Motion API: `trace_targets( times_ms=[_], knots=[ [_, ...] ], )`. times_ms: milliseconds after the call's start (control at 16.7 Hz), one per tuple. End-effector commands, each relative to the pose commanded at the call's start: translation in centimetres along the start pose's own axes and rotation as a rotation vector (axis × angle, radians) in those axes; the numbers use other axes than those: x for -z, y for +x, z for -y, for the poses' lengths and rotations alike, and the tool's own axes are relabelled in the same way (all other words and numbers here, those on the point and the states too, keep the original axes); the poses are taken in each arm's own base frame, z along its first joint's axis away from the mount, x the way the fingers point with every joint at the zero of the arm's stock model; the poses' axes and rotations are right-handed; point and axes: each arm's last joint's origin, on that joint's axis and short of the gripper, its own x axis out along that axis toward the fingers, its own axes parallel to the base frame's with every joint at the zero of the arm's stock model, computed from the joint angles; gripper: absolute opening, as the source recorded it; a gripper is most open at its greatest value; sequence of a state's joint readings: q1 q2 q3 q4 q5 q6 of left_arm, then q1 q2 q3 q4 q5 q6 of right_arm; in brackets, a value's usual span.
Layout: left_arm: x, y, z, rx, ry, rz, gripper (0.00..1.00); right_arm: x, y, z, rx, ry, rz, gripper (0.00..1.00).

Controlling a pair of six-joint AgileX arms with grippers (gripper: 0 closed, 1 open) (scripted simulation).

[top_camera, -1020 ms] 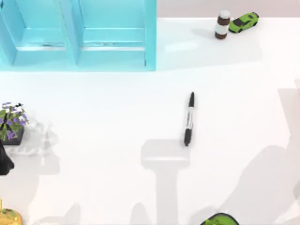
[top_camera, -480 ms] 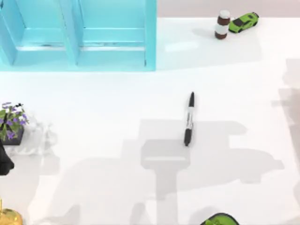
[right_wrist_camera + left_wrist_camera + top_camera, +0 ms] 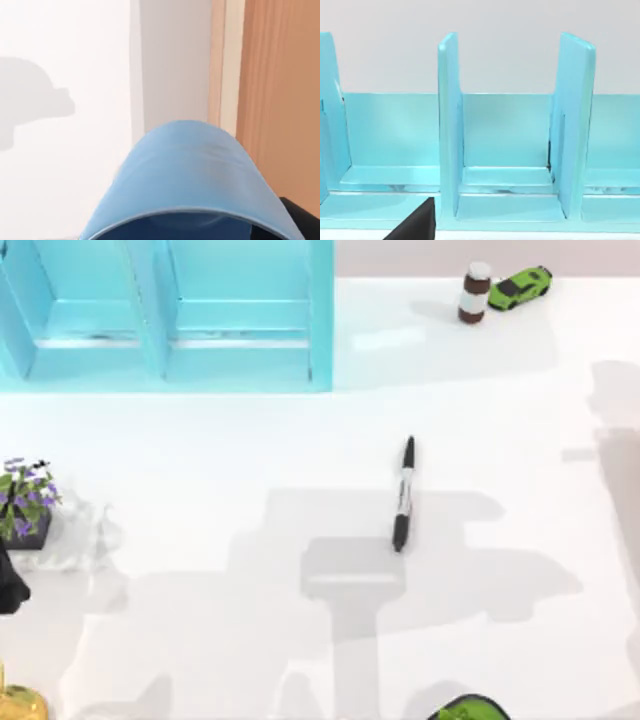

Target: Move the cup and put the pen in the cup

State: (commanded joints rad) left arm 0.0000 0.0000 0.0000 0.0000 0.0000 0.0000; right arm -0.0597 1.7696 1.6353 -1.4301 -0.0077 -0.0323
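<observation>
The pen (image 3: 403, 494), a slim black marker with a white-grey barrel, lies near the middle of the white table (image 3: 200, 490), its length running front to back. In the right wrist view the blue cup (image 3: 185, 175) sits very close to the camera, rim toward it. It hangs above the table's edge with a black finger (image 3: 302, 220) of my right gripper beside it. A black corner of my left gripper (image 3: 415, 225) shows in the left wrist view, facing the blue shelf (image 3: 510, 150).
The blue shelf (image 3: 170, 310) stands at the back left. A brown white-capped bottle (image 3: 475, 292) and a green toy car (image 3: 520, 287) are at the back right. A potted plant (image 3: 25, 502) stands at the left edge and a green object (image 3: 468, 708) at the front.
A broad arm shadow has spread over the middle of the table and drifted left. The pen has not moved.
</observation>
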Motion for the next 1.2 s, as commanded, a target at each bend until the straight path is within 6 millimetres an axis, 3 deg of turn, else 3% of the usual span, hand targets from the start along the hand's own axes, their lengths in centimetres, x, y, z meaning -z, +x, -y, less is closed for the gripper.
trace_targets(
  times_ms=[120, 240, 360, 480, 840, 1200],
  knots=[
    [0.0, 0.0, 0.0, 0.000, 0.000, 0.000, 1.00, -1.6, 1.6, -2.2, -0.009, 0.010, 0.008, 0.00],
    [0.0, 0.0, 0.0, 0.000, 0.000, 0.000, 1.00, -3.2, 3.8, -5.8, -0.022, 0.005, 0.012, 0.00],
    [0.0, 0.0, 0.0, 0.000, 0.000, 0.000, 1.00, -4.2, 6.0, -9.8, -0.037, -0.011, 0.018, 0.00],
    [0.0, 0.0, 0.0, 0.000, 0.000, 0.000, 1.00, -4.7, 7.6, -12.4, -0.050, -0.014, 0.026, 0.00],
    [0.0, 0.0, 0.0, 0.000, 0.000, 0.000, 1.00, -4.8, 8.3, -13.0, -0.055, -0.008, 0.021, 0.00],
    [0.0, 0.0, 0.0, 0.000, 0.000, 0.000, 1.00, -4.9, 12.1, -13.9, -0.056, -0.012, 0.033, 0.00]
  ],
)
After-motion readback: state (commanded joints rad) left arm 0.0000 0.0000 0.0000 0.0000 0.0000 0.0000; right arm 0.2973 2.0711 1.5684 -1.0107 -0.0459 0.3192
